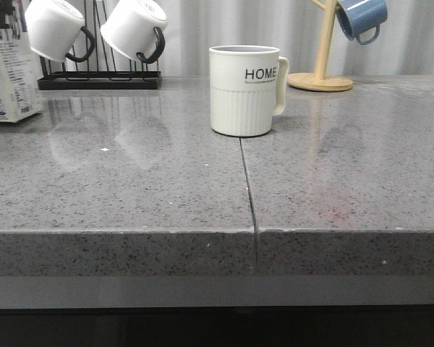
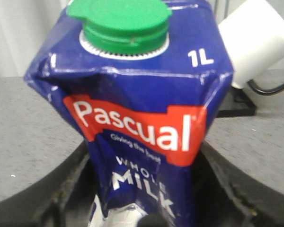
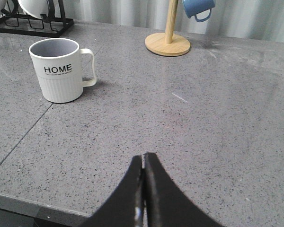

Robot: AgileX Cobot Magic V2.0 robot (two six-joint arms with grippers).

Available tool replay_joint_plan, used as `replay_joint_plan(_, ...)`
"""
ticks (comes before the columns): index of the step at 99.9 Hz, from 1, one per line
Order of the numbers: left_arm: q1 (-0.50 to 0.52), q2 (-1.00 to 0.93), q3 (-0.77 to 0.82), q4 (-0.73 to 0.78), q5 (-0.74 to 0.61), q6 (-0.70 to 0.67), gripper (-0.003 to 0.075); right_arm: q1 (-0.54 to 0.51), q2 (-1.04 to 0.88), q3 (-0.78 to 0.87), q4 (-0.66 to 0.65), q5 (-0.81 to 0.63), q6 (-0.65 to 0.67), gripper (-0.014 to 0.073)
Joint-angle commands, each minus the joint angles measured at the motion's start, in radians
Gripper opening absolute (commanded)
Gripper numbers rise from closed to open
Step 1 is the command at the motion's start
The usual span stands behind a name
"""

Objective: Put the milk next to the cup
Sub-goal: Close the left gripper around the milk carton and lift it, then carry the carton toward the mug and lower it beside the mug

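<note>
We note the left gripper [image 2: 146,208] apparently clamping the milk [image 2: 137,123]; right gripper [image 3: 143,163] closed, empty, cup [image 3: 59,68] well ahead.

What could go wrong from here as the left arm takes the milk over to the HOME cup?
The milk is tall and its upper panel looks dented between the left gripper fingers; a tight squeeze could crush it, or it could tip when set down. The cup stands alone mid-counter, so a wide approach could knock it. White mugs hang close beside the carton and could be clipped on lift-off.
</note>
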Motion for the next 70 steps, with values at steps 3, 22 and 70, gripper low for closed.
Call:
replay_joint_plan(3, -0.048, -0.070, -0.033, -0.004, -0.021, -0.002, 0.0132, -0.005, 0.010, -0.027, -0.008, -0.073, -0.002, -0.0055)
replay_joint_plan(22, -0.140, -0.101, -0.033, -0.022, -0.007, -0.002, 0.0132, -0.005, 0.010, -0.027, -0.008, -0.073, -0.002, -0.0055)
replay_joint_plan(70, -0.351, -0.105, -0.034, -0.063, -0.104, -0.002, 0.0134, -0.005, 0.010, -0.027, -0.008, -0.073, -0.002, -0.0055)
